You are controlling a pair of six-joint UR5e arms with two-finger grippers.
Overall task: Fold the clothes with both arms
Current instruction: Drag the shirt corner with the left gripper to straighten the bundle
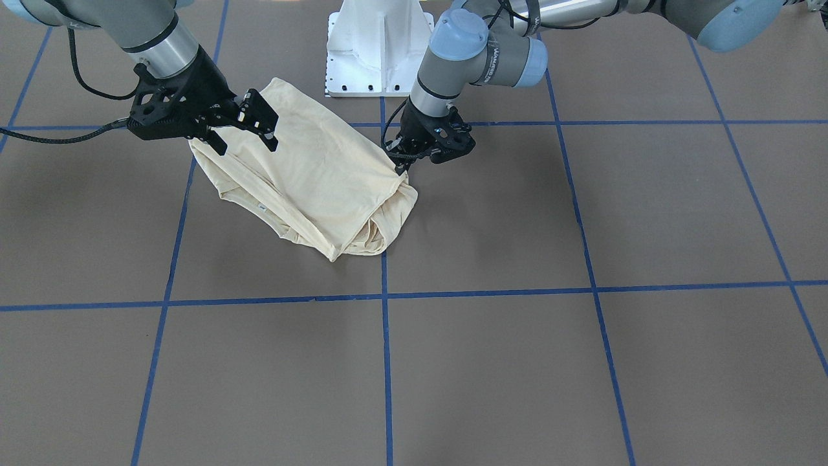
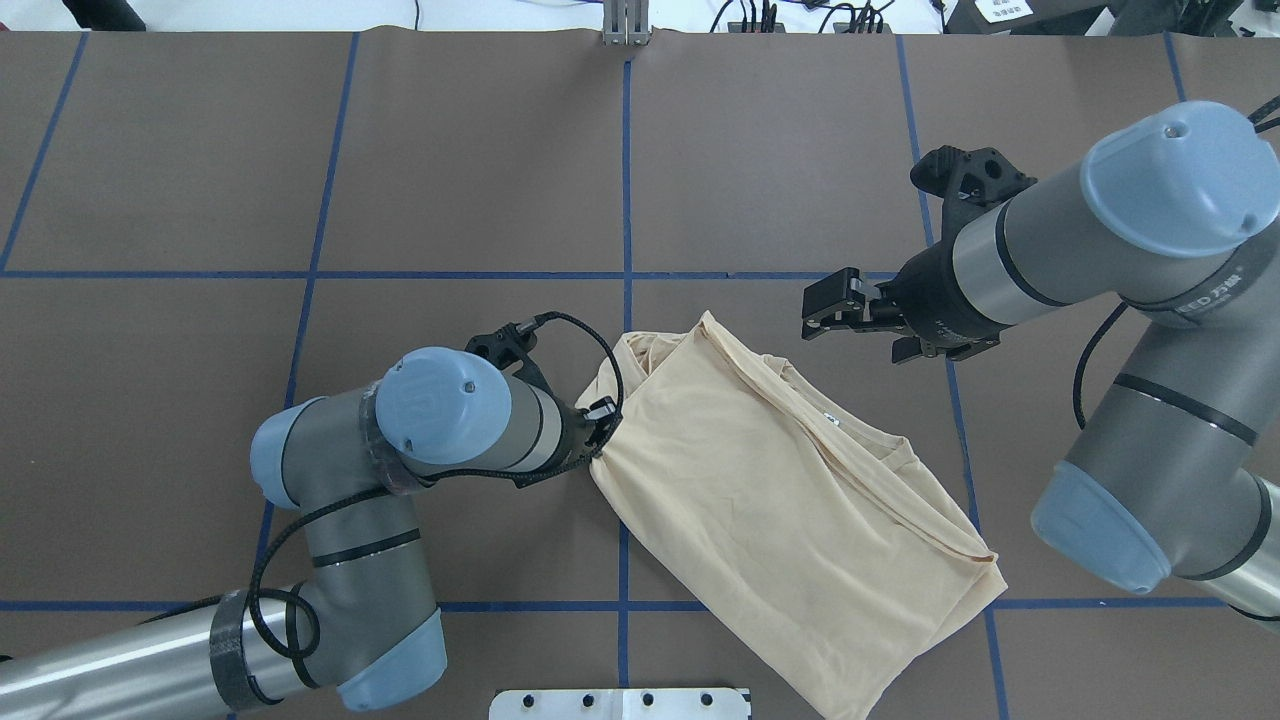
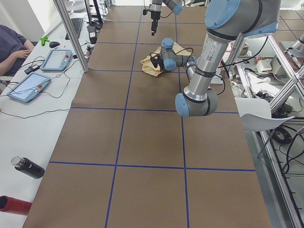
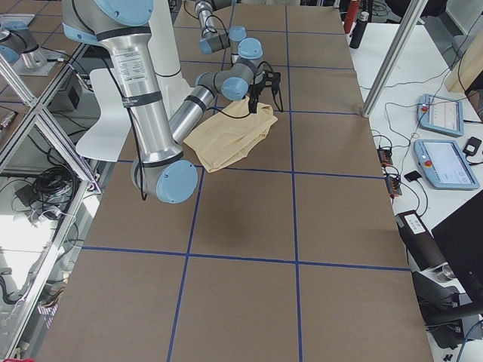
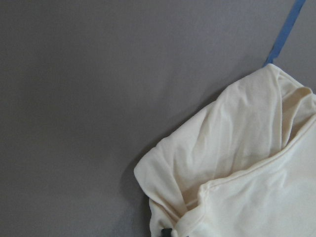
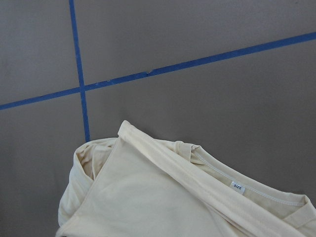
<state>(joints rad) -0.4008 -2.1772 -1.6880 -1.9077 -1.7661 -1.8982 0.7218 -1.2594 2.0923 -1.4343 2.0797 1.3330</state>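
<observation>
The cream-yellow shirt [image 1: 323,188] [image 2: 780,500] lies folded in a loose, rumpled slab on the brown table, its white neck label [image 6: 238,187] facing up. My left gripper [image 1: 402,163] [image 2: 600,425] is low at the shirt's bunched end, shut on a pinch of its edge. In the left wrist view the fabric [image 5: 247,173] gathers toward a dark fingertip at the bottom edge. My right gripper [image 1: 242,133] [image 2: 818,313] hangs open above the collar end, with nothing between its fingers. The navy print is hidden.
The white pedestal base [image 1: 380,52] stands just behind the shirt. Blue tape lines [image 2: 625,200] divide the brown table into squares. A side table with tablets [image 3: 57,59], a black bottle [image 3: 27,167] and a seated person lies along the far edge.
</observation>
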